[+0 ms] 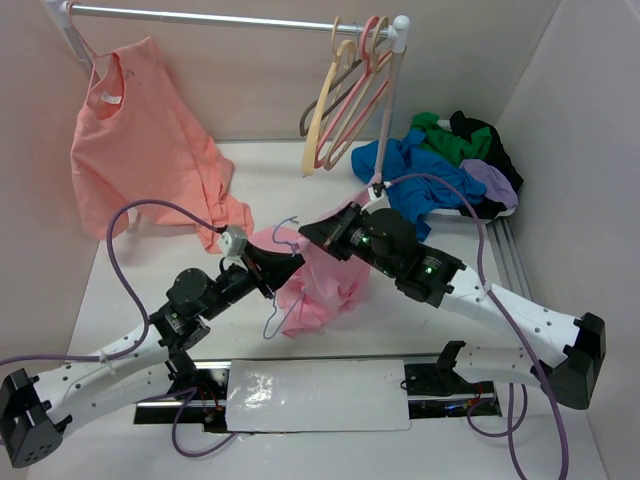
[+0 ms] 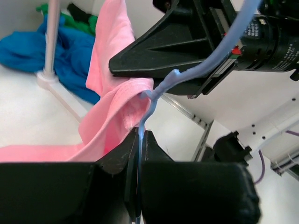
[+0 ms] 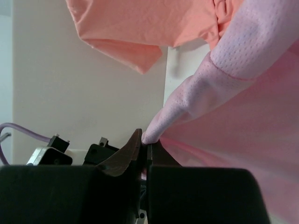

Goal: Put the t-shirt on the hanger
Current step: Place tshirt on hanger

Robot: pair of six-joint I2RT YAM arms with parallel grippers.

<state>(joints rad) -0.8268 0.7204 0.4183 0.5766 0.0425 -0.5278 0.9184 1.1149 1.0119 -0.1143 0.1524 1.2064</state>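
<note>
The bubblegum-pink t-shirt point(image 1: 325, 285) hangs bunched between my two arms, above the middle of the table. The thin bluish wire hanger point(image 1: 288, 226) runs through it, its hook poking up at the shirt's left. My left gripper point(image 1: 283, 268) is shut on the hanger wire point(image 2: 159, 90); in the left wrist view the wire passes straight between the closed jaws point(image 2: 139, 134). My right gripper point(image 1: 312, 236) comes in from the right, shut on a fold of the t-shirt point(image 3: 243, 116) at its tips point(image 3: 145, 142). Pink cloth point(image 2: 112, 107) drapes over the wire beside the right gripper's black body.
A salmon-orange shirt point(image 1: 140, 150) hangs from the rail at back left. Cream and pink hangers point(image 1: 350, 90) hang at the rail's right end by its post point(image 1: 387, 120). A pile of blue, green and purple garments point(image 1: 440, 165) lies back right. A white sheet point(image 1: 320, 395) lies by the arm bases.
</note>
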